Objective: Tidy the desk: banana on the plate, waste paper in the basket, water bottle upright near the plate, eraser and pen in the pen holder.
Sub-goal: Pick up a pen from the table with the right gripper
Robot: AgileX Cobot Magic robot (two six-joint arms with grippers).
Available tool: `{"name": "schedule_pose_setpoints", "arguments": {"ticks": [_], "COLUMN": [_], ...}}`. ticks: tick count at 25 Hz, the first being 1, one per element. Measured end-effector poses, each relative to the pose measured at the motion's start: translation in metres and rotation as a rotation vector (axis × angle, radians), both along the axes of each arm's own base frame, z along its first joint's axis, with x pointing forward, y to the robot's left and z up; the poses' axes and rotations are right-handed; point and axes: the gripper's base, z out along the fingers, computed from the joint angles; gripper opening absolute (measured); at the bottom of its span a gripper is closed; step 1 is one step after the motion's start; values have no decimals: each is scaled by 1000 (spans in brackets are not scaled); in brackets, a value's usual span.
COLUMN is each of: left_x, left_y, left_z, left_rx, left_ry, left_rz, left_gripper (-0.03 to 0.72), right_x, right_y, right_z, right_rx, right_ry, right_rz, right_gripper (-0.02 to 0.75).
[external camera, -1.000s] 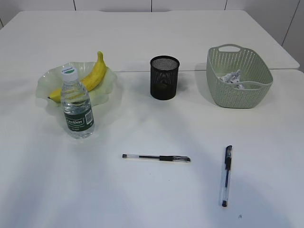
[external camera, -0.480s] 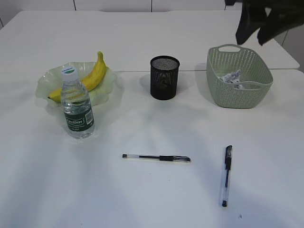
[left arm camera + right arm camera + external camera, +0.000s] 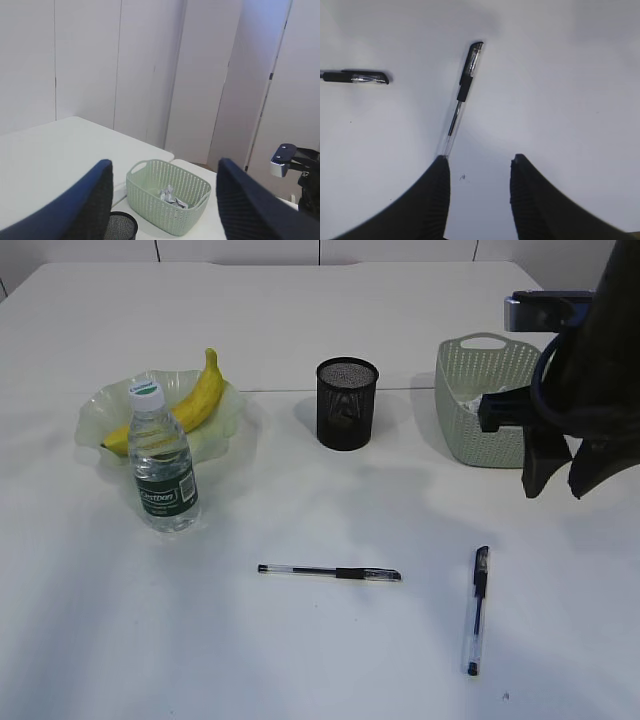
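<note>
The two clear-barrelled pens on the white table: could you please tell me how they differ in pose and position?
The left clear-barrelled pen lies crosswise, cap pointing right, near the table's middle. The right clear-barrelled pen lies nearly lengthwise, cap pointing away toward the green woven basket; it sits below the right tool. Both are capped, lying flat, untouched.

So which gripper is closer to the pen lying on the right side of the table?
The right gripper. It hangs open well above that pen, with nothing held. The left gripper is raised high off the table, facing the basket, far from it.
</note>
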Motion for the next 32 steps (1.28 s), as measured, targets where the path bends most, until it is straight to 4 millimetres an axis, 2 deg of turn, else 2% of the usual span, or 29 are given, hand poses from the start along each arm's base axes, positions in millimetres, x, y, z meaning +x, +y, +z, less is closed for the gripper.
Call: {"name": "schedule_pose_setpoints", "arguments": {"ticks": [10,18,26,27,32], "left_x": [-6,-19,-26,-26,-26], "left_y": [-3,-5,-6,-6,-7], "left_z": [3,15,20,20,20], "left_rx": [-36,-13,-13,-13,-11], "left_ry": [19,-20,-19,-17,-10], "left_rz": [-59,-82,-88,-90,-92], "left_gripper": [452,452,452,470,454], "right_x": [14,34,42,43,46], "right_y": [8,19,18,18,18], "right_z": [-2,-58,-86,-89,-105], "right_rx": [130,107,34,30,5], "right_ry": [-126,41,99,106,138], "right_rz": [-225,-266,-261,-261,-258], "right_gripper": [305,305,305,305,303]}}
